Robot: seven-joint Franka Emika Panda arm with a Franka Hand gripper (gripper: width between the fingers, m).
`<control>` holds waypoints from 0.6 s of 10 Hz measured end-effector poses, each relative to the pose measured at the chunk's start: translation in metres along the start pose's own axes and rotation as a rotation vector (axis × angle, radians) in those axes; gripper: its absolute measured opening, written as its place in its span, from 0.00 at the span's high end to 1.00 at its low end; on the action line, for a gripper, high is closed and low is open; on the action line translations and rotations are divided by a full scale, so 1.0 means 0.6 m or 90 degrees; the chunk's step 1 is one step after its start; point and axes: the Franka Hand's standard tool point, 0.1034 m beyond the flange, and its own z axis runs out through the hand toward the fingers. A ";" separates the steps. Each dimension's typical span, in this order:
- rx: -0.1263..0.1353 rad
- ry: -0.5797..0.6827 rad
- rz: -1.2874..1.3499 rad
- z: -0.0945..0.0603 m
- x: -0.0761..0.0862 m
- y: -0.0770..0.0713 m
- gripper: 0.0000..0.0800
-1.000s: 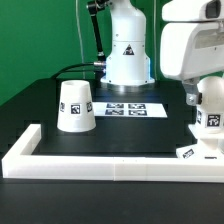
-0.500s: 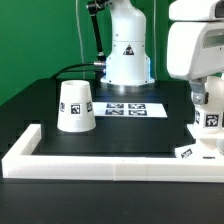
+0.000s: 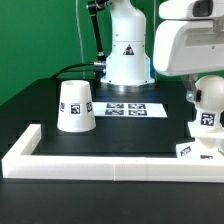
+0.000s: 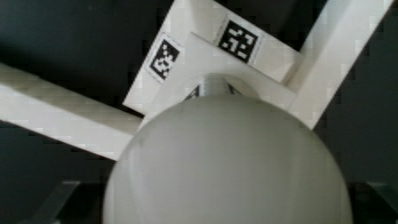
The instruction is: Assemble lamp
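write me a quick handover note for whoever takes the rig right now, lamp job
Pincer: closed on the bulb, held over the base at the exterior view's right; fingertips hidden, so the grip is judged from the bulb hanging under the arm.
Shade: stands alone on the table, exterior view's left, untouched.
Marker board: flat in front of the arm's pedestal.
Done: bulb picked up, brought over the base.
Left: whether the bulb is seated cannot be told; then put the shade on.

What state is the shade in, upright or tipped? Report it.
Upright. The shade stands on the table with its narrow end up and wide rim flat down, apart from the gripper.
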 end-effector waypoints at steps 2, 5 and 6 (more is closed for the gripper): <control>-0.003 0.004 0.078 -0.003 0.001 0.006 0.28; -0.006 0.009 0.158 -0.005 -0.002 0.009 0.28; -0.005 0.005 0.156 0.001 -0.011 -0.001 0.16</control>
